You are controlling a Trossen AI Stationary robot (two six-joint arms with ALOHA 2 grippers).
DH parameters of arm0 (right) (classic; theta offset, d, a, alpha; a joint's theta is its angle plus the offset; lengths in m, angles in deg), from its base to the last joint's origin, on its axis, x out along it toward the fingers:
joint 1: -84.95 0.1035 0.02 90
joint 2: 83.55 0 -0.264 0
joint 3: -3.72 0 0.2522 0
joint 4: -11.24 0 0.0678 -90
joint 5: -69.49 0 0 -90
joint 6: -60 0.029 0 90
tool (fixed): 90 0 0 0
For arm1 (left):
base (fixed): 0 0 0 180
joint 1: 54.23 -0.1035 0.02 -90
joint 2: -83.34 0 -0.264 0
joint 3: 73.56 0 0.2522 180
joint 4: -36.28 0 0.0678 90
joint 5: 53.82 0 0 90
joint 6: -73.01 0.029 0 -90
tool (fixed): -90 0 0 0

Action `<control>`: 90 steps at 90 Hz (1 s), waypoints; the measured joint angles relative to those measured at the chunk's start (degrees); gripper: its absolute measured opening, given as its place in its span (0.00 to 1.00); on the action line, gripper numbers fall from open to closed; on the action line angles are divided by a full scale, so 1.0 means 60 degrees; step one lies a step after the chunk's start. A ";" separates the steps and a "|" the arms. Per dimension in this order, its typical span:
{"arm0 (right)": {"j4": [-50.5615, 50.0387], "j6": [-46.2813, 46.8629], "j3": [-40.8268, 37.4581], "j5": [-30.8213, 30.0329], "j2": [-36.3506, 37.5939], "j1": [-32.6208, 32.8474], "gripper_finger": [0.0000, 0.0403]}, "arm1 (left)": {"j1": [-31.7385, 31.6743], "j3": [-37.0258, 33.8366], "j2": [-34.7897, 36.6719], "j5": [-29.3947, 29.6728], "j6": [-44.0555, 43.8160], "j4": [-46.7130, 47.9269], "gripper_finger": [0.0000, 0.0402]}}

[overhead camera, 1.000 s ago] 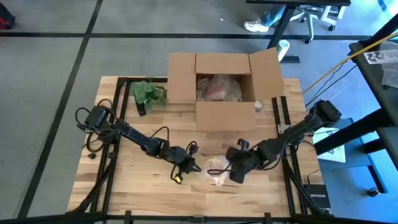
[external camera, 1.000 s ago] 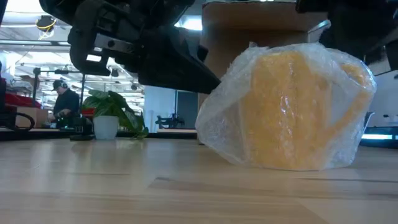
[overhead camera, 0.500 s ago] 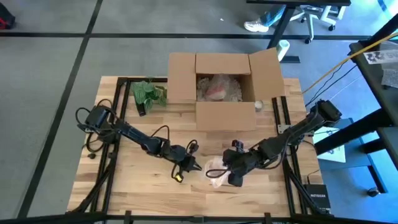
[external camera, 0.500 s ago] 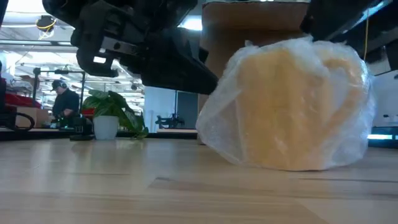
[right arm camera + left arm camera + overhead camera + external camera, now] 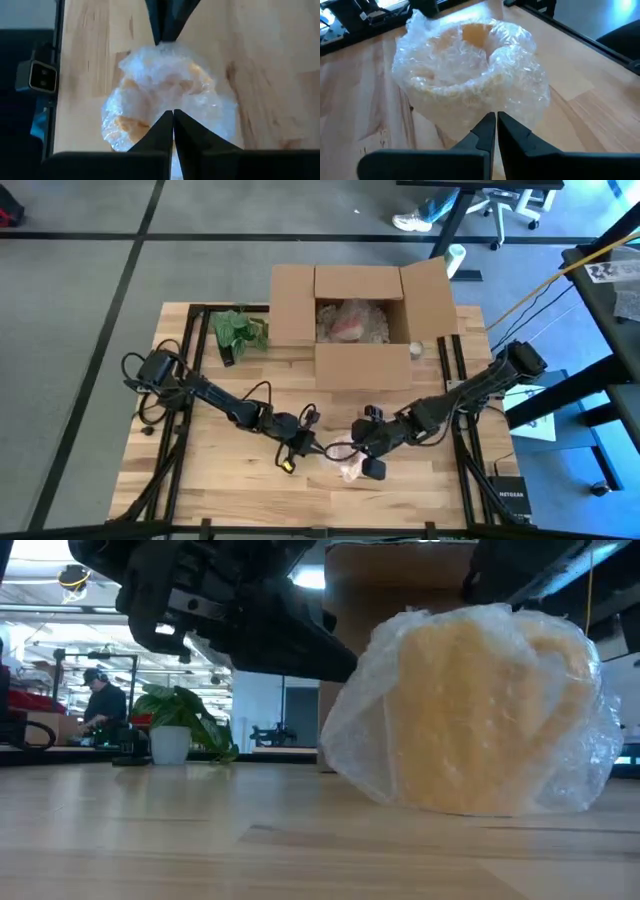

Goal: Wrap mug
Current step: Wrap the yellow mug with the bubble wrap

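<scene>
A yellow mug [image 5: 470, 720] stands on the table near its front edge, covered in clear bubble wrap [image 5: 470, 75]. In the high view it lies between my two grippers [image 5: 347, 462]. My left gripper [image 5: 496, 117] is shut at the wrap's left side, well above the table. My right gripper [image 5: 173, 114] is shut over the top of the wrapped mug, coming from the right. The mug's rim and handle show only dimly through the wrap. My left gripper has its shut fingertips at the wrap's upper left edge, coming nearly level from the table's left. The wrap seems pinched there, and the mug rests on the table. My right gripper is shut on the wrap over the mug's top [image 5: 170, 102], slanting down from the right. Its own fingers hide how many layers it has.
An open cardboard box [image 5: 360, 368] holding another wrapped thing stands behind the mug at the table's far middle. A small green plant [image 5: 238, 330] stands at the far left. Bare wood lies in front of the mug. A person [image 5: 100, 695] sits in the room far behind.
My right gripper has gone toward the table's left, from beside the mug to over its top, drawing the wrap with it. The wrap now bulges out wider on the mug's right side and covers the handle more thickly. The mug has stayed on the table.
</scene>
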 joint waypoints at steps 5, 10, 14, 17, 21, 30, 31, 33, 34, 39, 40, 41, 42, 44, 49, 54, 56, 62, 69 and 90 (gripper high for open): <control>-0.0025 -0.0011 -0.0002 0.0301 -0.0246 -0.0078 0.00 | 0.0000 0.0000 0.0000 -0.0001 0.0000 -0.0001 0.00; -0.0051 -0.0007 -0.0007 0.0465 -0.0492 -0.0161 0.00 | 0.0000 0.0000 0.0000 0.0001 0.0002 0.0002 0.00; -0.0024 -0.0008 -0.0007 0.0553 -0.0691 -0.0180 0.00 | 0.0000 0.0000 0.0000 -0.0001 0.0000 -0.0001 0.00; 0.0040 -0.0010 -0.0003 0.0576 -0.0813 -0.0236 0.00 | 0.0000 0.0000 0.0000 -0.0001 0.0001 -0.0004 0.00; 0.0094 -0.0011 0.0018 0.0609 -0.0951 -0.0292 0.00 | 0.0000 0.0000 0.0000 -0.0001 0.0002 -0.0009 0.00; 0.0425 -0.0118 0.0043 0.0842 -0.1263 -0.0455 0.00 | 0.0000 0.0000 -0.0012 -0.0008 0.0003 -0.0077 0.00; 0.0496 -0.0151 0.0037 0.0877 -0.1292 -0.0479 0.00 | 0.0000 0.0000 -0.0020 -0.0008 0.0004 -0.0102 0.00; 0.0673 -0.0240 0.0025 0.0951 -0.1360 -0.0515 0.00 | 0.0000 0.0000 -0.0032 -0.0008 0.0004 -0.0140 0.00; 0.0767 -0.0279 0.0022 0.0988 -0.1399 -0.0540 0.00 | 0.0000 0.0000 -0.0033 -0.0008 0.0005 -0.0152 0.00; 0.1262 -0.0443 0.0026 0.1143 -0.1605 -0.0632 0.00 | 0.0000 0.0000 -0.0036 -0.0008 0.0022 -0.0193 0.00; 0.1314 -0.0495 0.0026 0.1180 -0.1634 -0.0660 0.00 | -0.0001 0.0000 -0.0036 -0.0008 0.0022 -0.0203 0.00; 0.1360 -0.0514 0.0022 0.1226 -0.1648 -0.0682 0.00 | -0.0003 0.0000 -0.0036 -0.0008 0.0022 -0.0218 0.00; 0.1401 -0.0521 0.0017 0.1275 -0.1657 -0.0703 0.00 | -0.0012 0.0002 -0.0043 -0.0008 0.0022 -0.0230 0.00; 0.1443 -0.0551 0.0004 0.1360 -0.1672 -0.0757 0.00 | -0.0028 0.0013 -0.0072 -0.0014 0.0025 -0.0275 0.00; 0.1560 -0.0593 0.0011 0.1560 -0.1721 -0.0867 0.00 | -0.0051 0.0055 -0.0191 -0.0182 0.0014 -0.0484 0.00; 0.1530 -0.0609 0.0018 0.1694 -0.1759 -0.0960 0.00 | -0.0118 0.0107 -0.0460 -0.0472 -0.0020 -0.0840 0.00; 0.1510 -0.0615 0.0018 0.1764 -0.1766 -0.0992 0.00 | -0.0133 0.0163 -0.0590 -0.0599 -0.0033 -0.1009 0.00; 0.1477 -0.0632 0.0015 0.1885 -0.1774 -0.1045 0.00 | -0.0166 0.0364 -0.1018 -0.0789 -0.0039 -0.1311 0.00; 0.1478 -0.0681 0.0018 0.1900 -0.1774 -0.1045 0.00 | -0.0246 0.0719 -0.1592 -0.0927 -0.0036 -0.1462 0.00; 0.0599 -0.0703 0.0011 0.1633 -0.1774 -0.1042 0.00 | -0.0650 0.1888 -0.2745 -0.1105 0.0518 -0.1445 0.00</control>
